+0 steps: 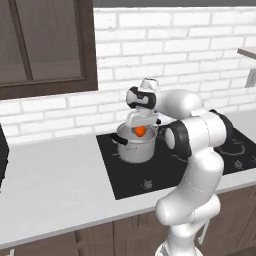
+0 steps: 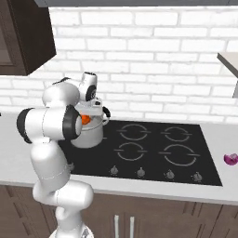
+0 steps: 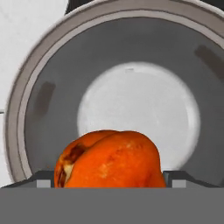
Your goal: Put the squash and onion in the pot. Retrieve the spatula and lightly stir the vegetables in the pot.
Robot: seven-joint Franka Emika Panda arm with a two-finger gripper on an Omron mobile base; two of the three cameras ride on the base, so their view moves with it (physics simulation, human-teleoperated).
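The pot [image 1: 136,146] sits on the left burner of the black cooktop [image 2: 186,160], and looking straight down into it, its pale bottom [image 3: 138,116] is bare. Right above the rim hangs the end effector [image 1: 141,131], its jaws spread wide with the orange squash [image 3: 109,159] between the fingertips; whether they press on it, I can't tell. The onion [image 2: 230,159] lies on the bench [image 1: 50,190] to the right of the cooktop, well apart from the end effector.
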